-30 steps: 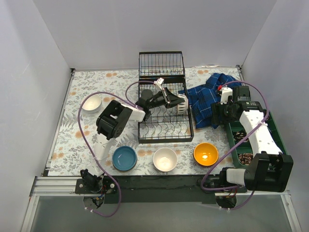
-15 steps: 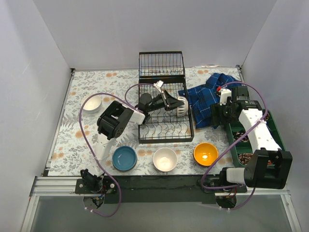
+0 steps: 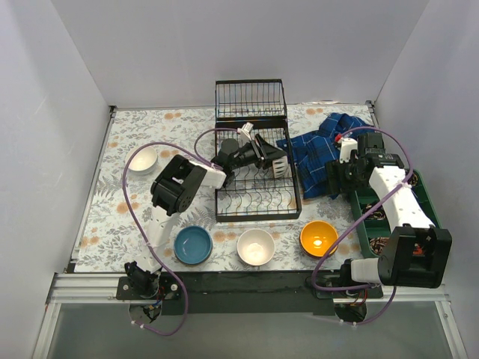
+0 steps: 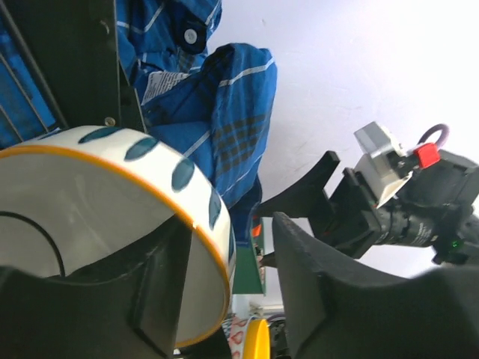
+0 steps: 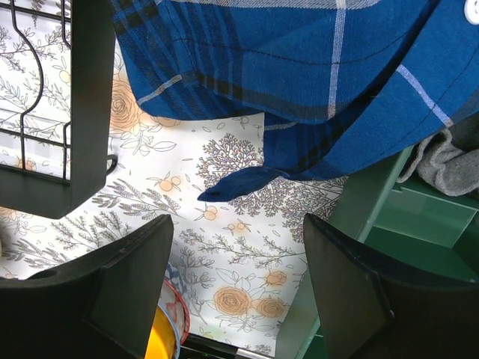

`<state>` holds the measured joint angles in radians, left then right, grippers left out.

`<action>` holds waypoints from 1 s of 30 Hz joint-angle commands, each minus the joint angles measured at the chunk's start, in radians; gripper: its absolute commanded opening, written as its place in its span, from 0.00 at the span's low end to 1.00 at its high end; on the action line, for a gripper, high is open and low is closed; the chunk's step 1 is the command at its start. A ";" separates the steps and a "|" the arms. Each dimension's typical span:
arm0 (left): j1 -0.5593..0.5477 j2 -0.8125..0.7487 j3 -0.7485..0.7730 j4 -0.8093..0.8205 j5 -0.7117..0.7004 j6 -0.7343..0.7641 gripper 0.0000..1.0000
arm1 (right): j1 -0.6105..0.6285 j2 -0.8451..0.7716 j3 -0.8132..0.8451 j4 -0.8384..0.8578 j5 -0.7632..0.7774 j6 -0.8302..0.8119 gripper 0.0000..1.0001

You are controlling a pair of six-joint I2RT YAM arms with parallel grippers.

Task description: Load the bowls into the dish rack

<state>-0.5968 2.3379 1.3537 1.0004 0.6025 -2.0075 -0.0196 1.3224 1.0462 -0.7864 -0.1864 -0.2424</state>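
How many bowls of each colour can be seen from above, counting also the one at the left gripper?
White round bowls: 2
Blue round bowl: 1
Orange round bowl: 1
White bowl with teal spots and orange rim, at left gripper: 1
Total: 5

The top external camera looks down from above and behind the arm bases, taking in the whole tabletop (image 3: 120, 217). The left wrist camera looks sideways, close past its jaws, toward the right arm (image 4: 404, 213). The right wrist camera faces down, near the tabletop. All three views share the blue plaid cloth (image 3: 318, 153).
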 commanded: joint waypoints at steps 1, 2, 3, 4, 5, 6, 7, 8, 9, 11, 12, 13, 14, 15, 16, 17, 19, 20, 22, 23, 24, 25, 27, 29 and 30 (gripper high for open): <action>0.005 -0.075 -0.030 -0.028 0.006 -0.084 0.52 | -0.003 0.011 0.052 0.007 -0.022 -0.006 0.78; 0.008 -0.089 -0.039 -0.054 0.000 -0.083 0.54 | -0.003 0.012 0.054 0.007 -0.025 -0.006 0.78; 0.017 -0.106 -0.050 -0.098 -0.007 -0.086 0.59 | -0.003 0.015 0.058 0.007 -0.025 -0.005 0.79; 0.023 -0.138 -0.066 -0.114 -0.006 -0.059 0.62 | -0.003 0.017 0.066 0.007 -0.027 -0.005 0.78; 0.026 -0.158 -0.068 -0.143 -0.004 -0.031 0.64 | -0.003 0.017 0.069 0.010 -0.028 -0.005 0.79; 0.032 -0.178 -0.067 -0.243 -0.007 0.007 0.68 | -0.003 0.017 0.071 0.010 -0.033 -0.003 0.79; 0.035 -0.195 -0.064 -0.290 -0.009 0.071 0.68 | -0.003 0.017 0.072 0.012 -0.036 0.002 0.79; 0.040 -0.231 -0.067 -0.375 -0.018 0.110 0.69 | -0.003 0.015 0.072 0.015 -0.038 0.006 0.79; 0.043 -0.245 -0.064 -0.437 -0.029 0.140 0.71 | -0.003 0.014 0.072 0.016 -0.042 0.011 0.79; 0.051 -0.294 -0.053 -0.587 -0.059 0.246 0.73 | -0.003 0.014 0.074 0.015 -0.051 0.015 0.79; 0.060 -0.331 -0.063 -0.633 -0.075 0.306 0.75 | -0.003 0.014 0.074 0.018 -0.054 0.017 0.79; 0.068 -0.362 -0.076 -0.673 -0.076 0.359 0.77 | -0.003 0.011 0.074 0.019 -0.058 0.020 0.79; 0.078 -0.391 -0.082 -0.709 -0.060 0.416 0.77 | -0.003 0.009 0.072 0.021 -0.065 0.025 0.79; 0.089 -0.434 -0.080 -0.765 -0.047 0.493 0.77 | -0.003 0.008 0.074 0.019 -0.070 0.028 0.79; 0.100 -0.484 -0.064 -0.864 -0.041 0.592 0.76 | -0.003 0.006 0.074 0.021 -0.074 0.029 0.79; 0.129 -0.532 0.003 -1.113 -0.056 0.737 0.76 | -0.003 -0.003 0.069 0.027 -0.082 0.038 0.79; 0.160 -0.610 0.073 -1.369 -0.200 1.099 0.76 | -0.003 -0.006 0.060 0.032 -0.105 0.043 0.79; 0.211 -0.647 0.079 -1.519 -0.264 1.268 0.75 | -0.003 -0.006 0.063 0.032 -0.114 0.045 0.79; 0.287 -0.692 0.099 -1.626 -0.346 1.525 0.72 | -0.002 -0.002 0.089 0.029 -0.123 0.043 0.79; 0.336 -0.683 0.134 -1.731 -0.381 1.626 0.68 | -0.002 0.003 0.103 0.030 -0.125 0.040 0.79; 0.391 -0.672 0.153 -1.758 -0.397 1.667 0.65 | -0.002 0.006 0.109 0.029 -0.127 0.041 0.79; 0.447 -0.640 0.194 -1.810 -0.417 1.749 0.64 | -0.002 0.009 0.120 0.030 -0.130 0.041 0.79; 0.563 -0.528 0.299 -1.913 -0.444 1.851 0.58 | 0.000 0.015 0.127 0.038 -0.146 0.043 0.79; 0.630 -0.439 0.383 -1.977 -0.466 1.882 0.56 | 0.000 0.012 0.126 0.050 -0.154 0.048 0.79; 0.641 -0.422 0.396 -1.988 -0.478 1.894 0.55 | 0.000 0.008 0.124 0.055 -0.157 0.051 0.79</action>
<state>-0.0540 1.7947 1.6569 -0.7715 0.2230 -0.3382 -0.0193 1.3369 1.1336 -0.7708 -0.3031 -0.2089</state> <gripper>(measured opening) 0.563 0.788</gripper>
